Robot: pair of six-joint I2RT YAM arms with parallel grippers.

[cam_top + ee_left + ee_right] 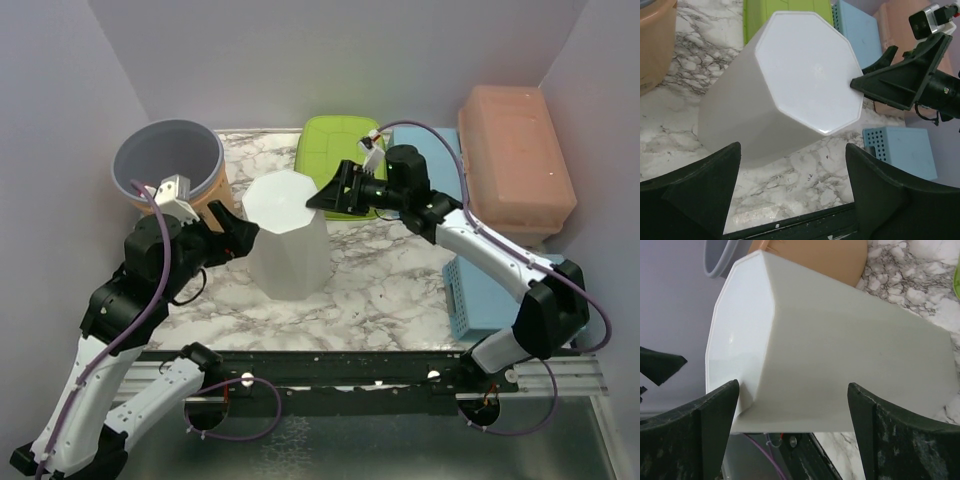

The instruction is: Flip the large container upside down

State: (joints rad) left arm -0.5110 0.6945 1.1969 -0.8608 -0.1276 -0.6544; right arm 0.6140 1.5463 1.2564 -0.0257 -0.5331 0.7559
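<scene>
we see large container (290, 240) base-up on marble table (400, 285) — left gripper (243, 237), right gripper (330, 192) flank it, jaws wide.

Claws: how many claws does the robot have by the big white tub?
2. The left claw sits at the white tub's left side, the right claw at its upper right edge. Both are open. None look hidden.

Plain pale lilac walls (340, 50), white marble-patterned table (390, 290), black rail (340, 368) along near edge
</scene>
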